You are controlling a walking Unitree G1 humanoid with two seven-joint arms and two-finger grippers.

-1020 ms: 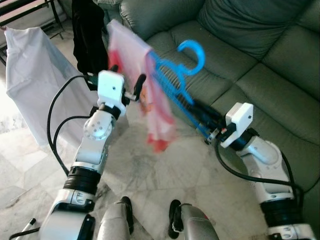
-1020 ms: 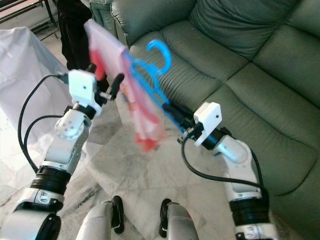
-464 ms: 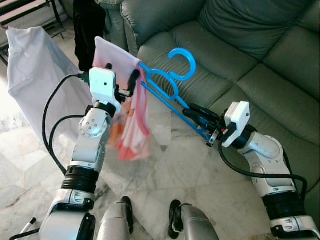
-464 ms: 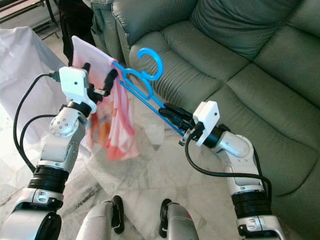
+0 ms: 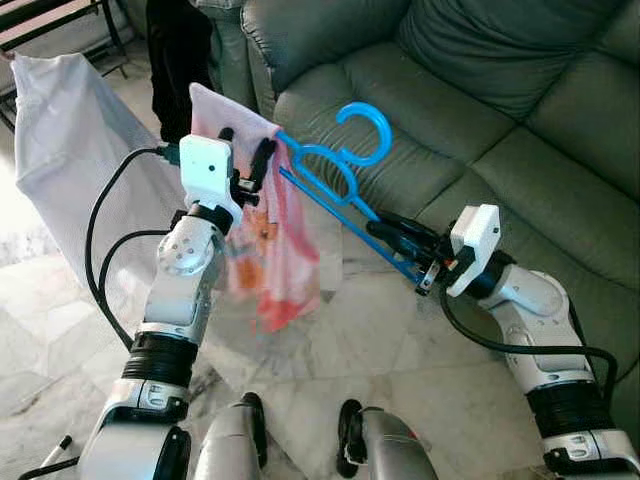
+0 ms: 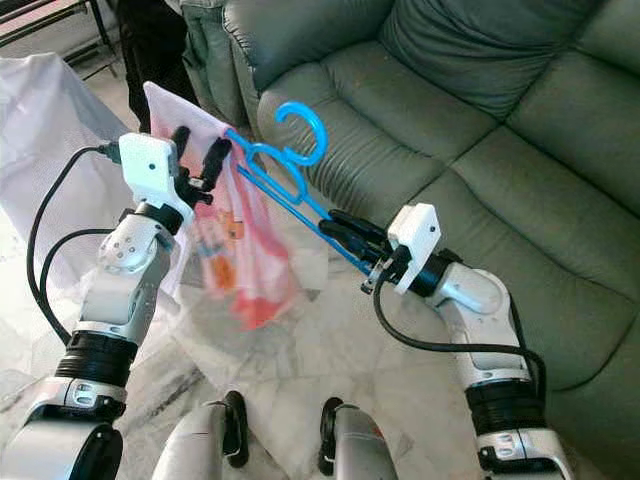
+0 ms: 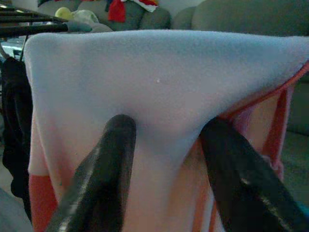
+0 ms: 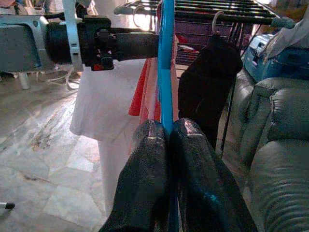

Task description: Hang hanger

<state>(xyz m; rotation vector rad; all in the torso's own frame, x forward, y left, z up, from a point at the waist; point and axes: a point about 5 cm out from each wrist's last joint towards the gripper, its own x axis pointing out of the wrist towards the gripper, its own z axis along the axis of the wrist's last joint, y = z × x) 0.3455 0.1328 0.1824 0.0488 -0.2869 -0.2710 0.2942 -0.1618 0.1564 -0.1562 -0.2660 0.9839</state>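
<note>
hanger: blue hanger [image 5: 340, 170] held in the air over the floor before the sofa [image 5: 480, 90]; long axis slants up from right tool toward left tool
right tool [image 5: 385, 232]: fingers clamped on its lower end
left tool [image 5: 245, 160]: fingers apart around the pink garment [image 5: 275, 250] on its upper end
drying rack [image 8: 203, 9]: beyond the hanger's far end

No text, label, brand, number or sign can be read on anything here
</note>
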